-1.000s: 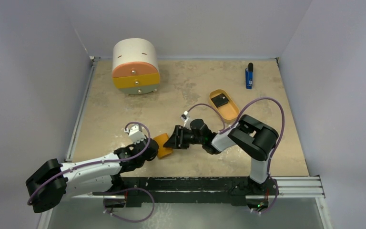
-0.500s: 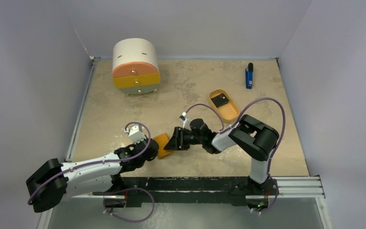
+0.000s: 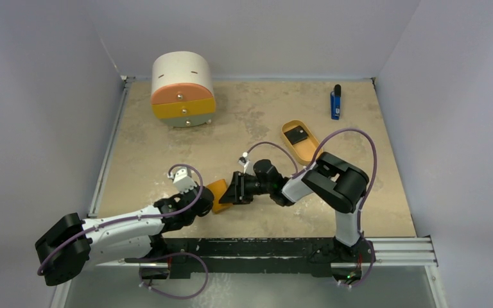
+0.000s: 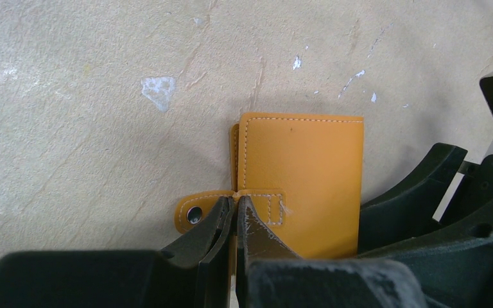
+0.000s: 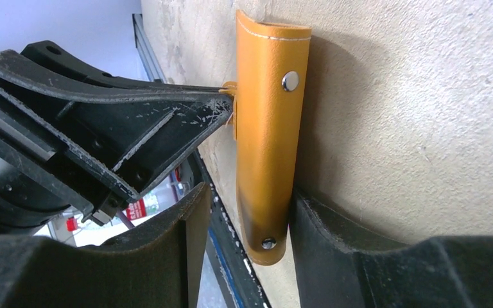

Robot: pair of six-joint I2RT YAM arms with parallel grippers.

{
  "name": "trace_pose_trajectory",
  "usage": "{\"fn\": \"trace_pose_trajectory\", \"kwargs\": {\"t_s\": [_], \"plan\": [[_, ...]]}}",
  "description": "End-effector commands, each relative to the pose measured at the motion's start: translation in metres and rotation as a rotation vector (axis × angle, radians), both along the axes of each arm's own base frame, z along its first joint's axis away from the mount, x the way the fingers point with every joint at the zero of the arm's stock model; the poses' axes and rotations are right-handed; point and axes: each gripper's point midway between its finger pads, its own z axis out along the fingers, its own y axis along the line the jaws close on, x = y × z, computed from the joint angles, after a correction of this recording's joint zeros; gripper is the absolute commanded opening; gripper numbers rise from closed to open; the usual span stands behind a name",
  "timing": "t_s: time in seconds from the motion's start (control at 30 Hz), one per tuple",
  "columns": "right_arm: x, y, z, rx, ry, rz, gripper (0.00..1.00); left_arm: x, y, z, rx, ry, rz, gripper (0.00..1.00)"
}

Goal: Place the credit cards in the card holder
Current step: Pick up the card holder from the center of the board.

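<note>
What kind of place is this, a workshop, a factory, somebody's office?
Likely a robot test booth in a lab: a left arm and right arm bolted to the table edge, blank walls around, and small props like an orange wallet.

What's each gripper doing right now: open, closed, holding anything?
Left gripper: closed, pinching the snap strap of the card holder.
Right gripper: open, straddling the card holder, with a gap at one finger.
</note>
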Motion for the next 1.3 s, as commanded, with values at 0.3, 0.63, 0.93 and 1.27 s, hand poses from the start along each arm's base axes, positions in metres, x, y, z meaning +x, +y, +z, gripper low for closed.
{"fn": "trace_pose_trajectory", "kwargs": {"t_s": [0.3,0.63,0.93,1.27], "plan": [[-0.007,0.005,-0.015,-0.051,0.096,0.031,0.50,-0.018,0.024,-0.026,0.112,0.087,-0.007,0.00],[-0.013,0.002,-0.023,-0.074,0.141,0.041,0.37,-0.018,0.024,-0.026,0.112,0.087,-0.008,0.00],[-0.009,0.004,-0.014,-0.049,0.098,0.034,0.05,-0.018,0.024,-0.023,0.113,0.086,-0.009,0.00],[0.027,-0.041,0.065,-0.276,-0.307,-0.059,0.00,0.017,0.010,0.130,-0.030,-0.167,0.033,0.35]]}}
